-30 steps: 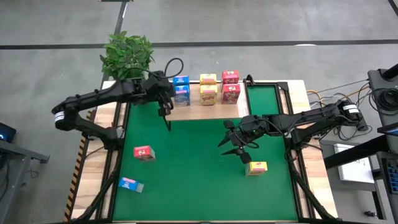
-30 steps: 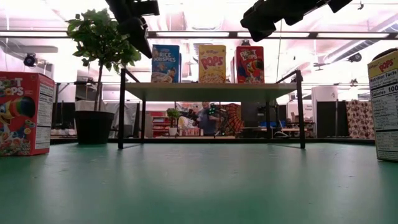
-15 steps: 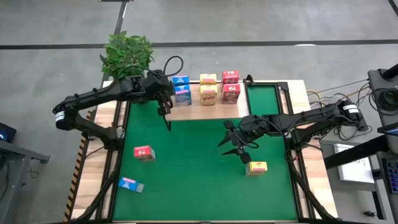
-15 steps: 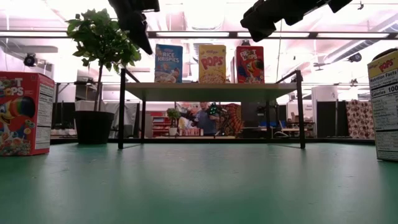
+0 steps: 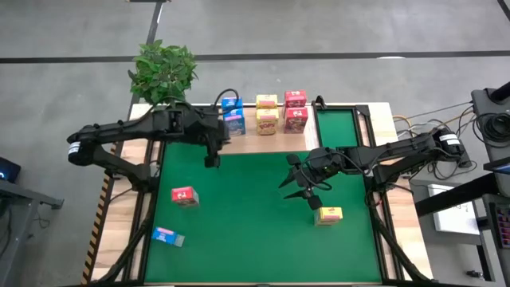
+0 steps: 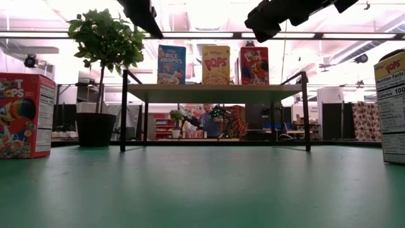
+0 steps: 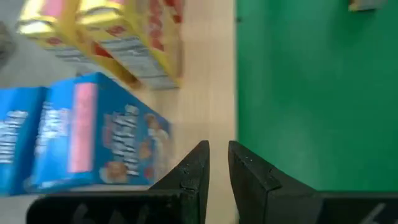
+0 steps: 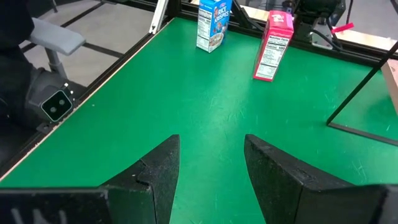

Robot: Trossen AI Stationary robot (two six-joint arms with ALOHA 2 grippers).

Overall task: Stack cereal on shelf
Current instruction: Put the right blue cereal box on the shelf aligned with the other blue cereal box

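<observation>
High view: six boxes on the shelf point(image 5: 263, 134), two blue point(image 5: 233, 114), two yellow point(image 5: 267, 112), two red point(image 5: 295, 110). On the counter point(image 5: 247, 207) three boxes lie well apart: red point(image 5: 184, 196), blue point(image 5: 167, 236), yellow point(image 5: 328, 215).

Left wrist: left pincer point(image 7: 216, 163) nearly together, empty, at the shelf's front edge.

Right wrist: right pincer point(image 8: 208, 163) apart, empty, above open mat.

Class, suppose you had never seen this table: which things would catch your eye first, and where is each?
First the row of bright cereal boxes, blue, yellow and red, standing on the light-wood shelf at the table's far edge. Next the leafy potted plant at the far left corner. Then the two dark arms over the green mat: the left pincer near the blue boxes, the right pincer open at mid-table.
</observation>
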